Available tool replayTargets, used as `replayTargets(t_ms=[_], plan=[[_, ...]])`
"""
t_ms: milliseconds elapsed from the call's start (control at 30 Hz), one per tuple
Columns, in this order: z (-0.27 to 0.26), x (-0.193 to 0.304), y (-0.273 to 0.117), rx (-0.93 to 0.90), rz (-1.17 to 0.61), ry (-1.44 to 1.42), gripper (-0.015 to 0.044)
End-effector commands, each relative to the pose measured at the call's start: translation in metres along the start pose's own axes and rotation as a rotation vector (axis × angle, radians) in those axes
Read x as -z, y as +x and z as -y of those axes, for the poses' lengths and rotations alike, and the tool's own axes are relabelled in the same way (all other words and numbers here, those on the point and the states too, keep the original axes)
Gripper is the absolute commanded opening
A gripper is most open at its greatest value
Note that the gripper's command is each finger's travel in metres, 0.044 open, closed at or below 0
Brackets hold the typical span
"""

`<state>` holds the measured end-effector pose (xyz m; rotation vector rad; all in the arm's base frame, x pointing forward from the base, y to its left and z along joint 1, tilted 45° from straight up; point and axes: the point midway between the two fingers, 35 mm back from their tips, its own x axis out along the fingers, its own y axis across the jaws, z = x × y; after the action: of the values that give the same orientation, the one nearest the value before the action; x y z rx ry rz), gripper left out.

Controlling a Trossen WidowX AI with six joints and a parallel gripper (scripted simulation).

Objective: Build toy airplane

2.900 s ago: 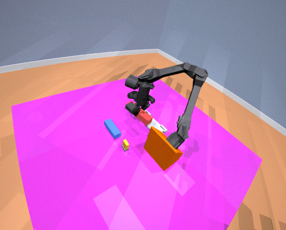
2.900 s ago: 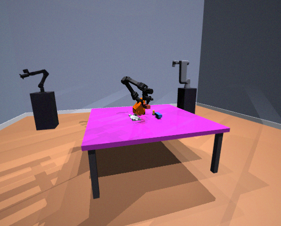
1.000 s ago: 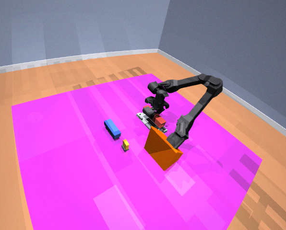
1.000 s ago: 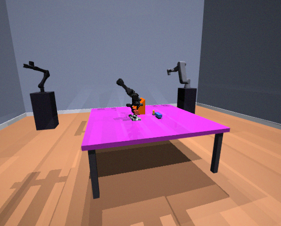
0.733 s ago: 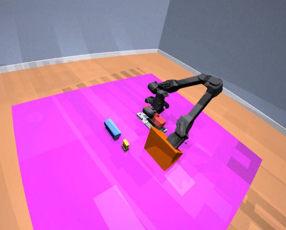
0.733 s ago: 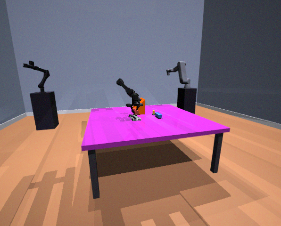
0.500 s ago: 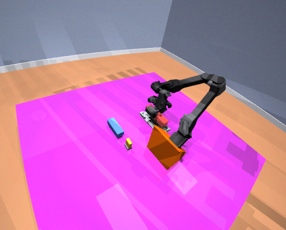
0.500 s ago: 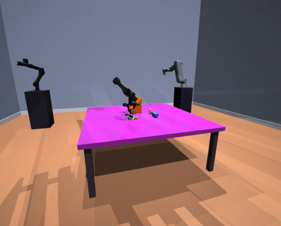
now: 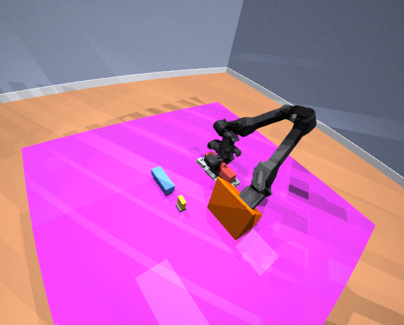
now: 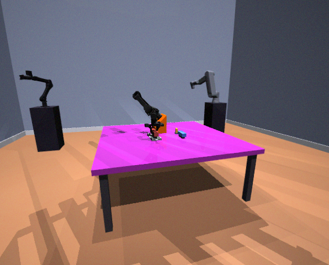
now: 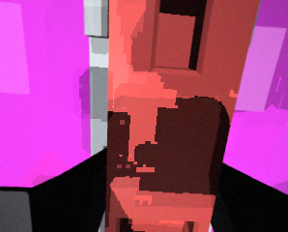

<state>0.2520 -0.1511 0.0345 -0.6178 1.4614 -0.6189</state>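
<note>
Two parts are still off the plane, afaict: the blue block, prob. the wing, and the small yellow piece, prob. the tail fin. From the top, the red body is at the pale jig, under the gripper. Main risk imo: letting go w/ one end propped on a cradle edge, so it drops crooked. Can't tell if it's fully down. Blue is a long smooth bar, yellow a stubby upright w/ a dark foot; that one could tip if nudged. The orange wedge is a big flat-faced slab by the arm's base, so a low swing might clip it.

Exterior: red sits right over the jig, but it's too small to judge a gap. Pushing down off-center could jam it or shove the jig, esp. if that's loose.

Wrist: jaws are pinching the red body from both sides. It's a boxy matte bar w/ a square-cornered socket and hard-edged shadows. Jig shows along one side only, so a slight sideways offset is possible; if the fingers drag on opening, they'd pull it back up, fwiw.
</note>
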Motion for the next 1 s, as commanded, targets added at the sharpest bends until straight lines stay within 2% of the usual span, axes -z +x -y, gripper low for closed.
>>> replayTargets(t_ms=[0, 200, 367, 533, 967], plan=[[-0.0008, 0.0013, 0.0071, -0.003, -0.002, -0.006, 0.0195], [-0.0006, 0.0015, 0.0093, -0.002, -0.002, -0.006, 0.0195], [0.0001, 0.0013, 0.0077, 0.001, -0.003, -0.001, 0.0162], [0.0001, 0.0013, 0.0077, 0.001, -0.003, -0.001, 0.0031], [0.0001, 0.0013, 0.0077, 0.001, -0.003, -0.001, 0.0372]])
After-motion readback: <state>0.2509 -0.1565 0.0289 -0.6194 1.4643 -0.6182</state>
